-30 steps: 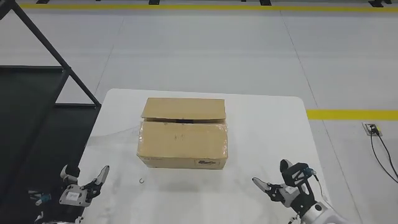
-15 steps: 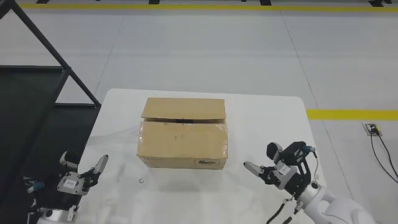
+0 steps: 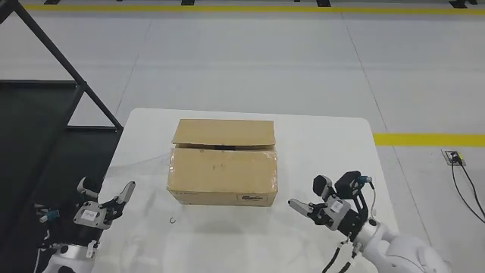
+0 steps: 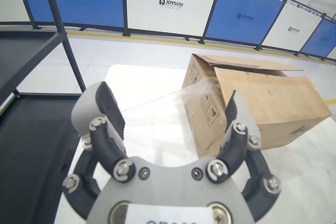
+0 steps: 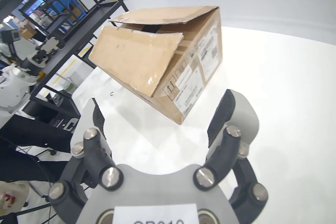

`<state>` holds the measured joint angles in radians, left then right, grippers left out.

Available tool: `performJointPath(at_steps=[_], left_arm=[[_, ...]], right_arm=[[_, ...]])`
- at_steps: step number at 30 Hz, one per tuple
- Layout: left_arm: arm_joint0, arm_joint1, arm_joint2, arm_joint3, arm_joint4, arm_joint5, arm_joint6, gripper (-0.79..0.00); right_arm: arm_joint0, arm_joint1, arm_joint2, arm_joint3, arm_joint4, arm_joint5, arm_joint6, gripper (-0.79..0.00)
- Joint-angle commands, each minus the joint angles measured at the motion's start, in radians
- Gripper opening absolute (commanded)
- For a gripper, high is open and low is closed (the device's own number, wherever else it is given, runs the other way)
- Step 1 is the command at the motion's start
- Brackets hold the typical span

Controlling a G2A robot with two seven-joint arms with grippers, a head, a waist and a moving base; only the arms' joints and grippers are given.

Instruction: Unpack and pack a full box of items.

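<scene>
Cardboard box sits at the middle of the white bench, top flaps loose, far flap lifted. Black rack stands off its left end. Small ring lies near its robot-side left corner. Clear film trails from its left end. White labels on its right end, print too small to read. Left jaws and right jaws both wide, empty, apart from the box.

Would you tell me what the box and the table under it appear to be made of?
The box looks like matte brown corrugated cardboard, with creased flaps and clear glossy tape peeling at one end. The table has a smooth white top with a faint sheen, perhaps laminate or plastic; I cannot tell which.
</scene>
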<state>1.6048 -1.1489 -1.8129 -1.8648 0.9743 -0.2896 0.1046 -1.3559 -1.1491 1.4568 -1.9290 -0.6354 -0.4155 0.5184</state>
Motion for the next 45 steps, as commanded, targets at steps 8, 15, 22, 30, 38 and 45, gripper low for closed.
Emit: performJointPath(at_steps=[8, 15, 22, 30, 38, 45], left_arm=[[-0.141, 0.002, 0.032, 0.070, -0.017, 0.000, -0.061, 0.000], [-0.207, 0.004, 0.070, 0.153, 0.053, 0.032, -0.114, 0.000], [-0.271, 0.003, 0.145, 0.246, 0.163, 0.034, -0.121, 0.000], [-0.308, -0.003, 0.233, 0.302, 0.273, 0.054, -0.085, 0.000], [-0.307, -0.007, 0.262, 0.302, 0.286, 0.065, -0.067, 0.000], [-0.303, -0.009, 0.269, 0.294, 0.285, 0.071, -0.062, 0.000]], right_arm=[[0.233, 0.000, -0.050, 0.244, 0.328, -0.123, 0.134, 0.000], [0.272, 0.002, -0.064, 0.289, 0.405, -0.185, 0.134, 0.000], [0.284, 0.011, -0.063, 0.335, 0.496, -0.251, 0.185, 0.000], [0.285, 0.016, -0.078, 0.364, 0.521, -0.269, 0.197, 0.000], [0.307, 0.018, -0.104, 0.394, 0.529, -0.271, 0.194, 0.000], [0.349, 0.017, -0.138, 0.420, 0.510, -0.250, 0.192, 0.000]])
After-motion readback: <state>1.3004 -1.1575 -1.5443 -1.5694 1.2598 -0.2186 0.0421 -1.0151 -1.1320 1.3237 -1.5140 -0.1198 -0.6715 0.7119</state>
